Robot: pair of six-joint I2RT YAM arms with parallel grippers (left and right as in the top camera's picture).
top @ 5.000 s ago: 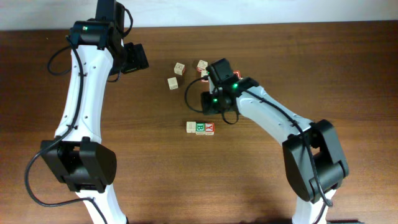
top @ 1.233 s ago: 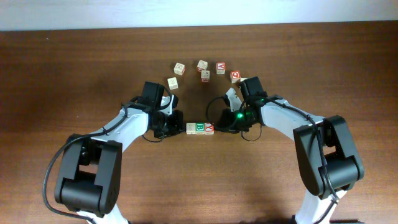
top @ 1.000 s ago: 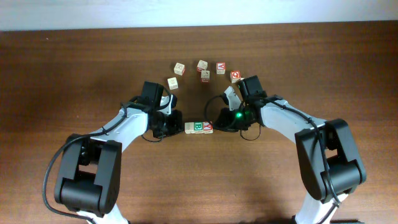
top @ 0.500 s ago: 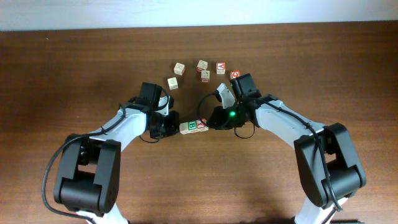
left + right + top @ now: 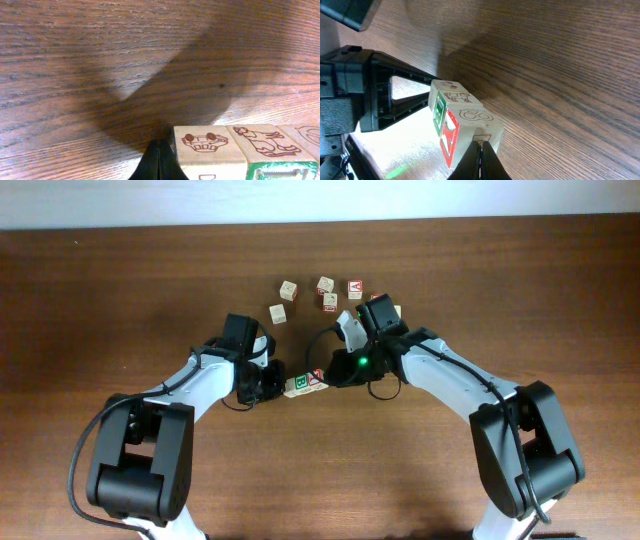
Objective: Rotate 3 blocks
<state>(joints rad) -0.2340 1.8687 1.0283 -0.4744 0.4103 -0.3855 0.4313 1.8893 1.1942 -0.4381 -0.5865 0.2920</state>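
The three blocks (image 5: 305,384) are lying in a tilted row on the counter (image 5: 500,260), with the green B block (image 5: 300,384) in the middle. The left gripper (image 5: 272,383), fully closed and empty, is touching the pale block beside it. The right gripper (image 5: 332,372), likewise closed and empty, is touching the red one.

White-shelled arms (image 5: 452,376), black joints (image 5: 135,465), looping black cables (image 5: 76,465), green LED (image 5: 362,363).

On the table (image 5: 520,270), the three blocks (image 5: 302,385) lie side by side, touching, in a slanted row near the middle, with the left end nearer the arm bases. The left gripper (image 5: 271,387) meets the row's left end and the right gripper (image 5: 329,376) meets its right end. Behind the row, well apart, loose cubes (image 5: 288,290) lie scattered.
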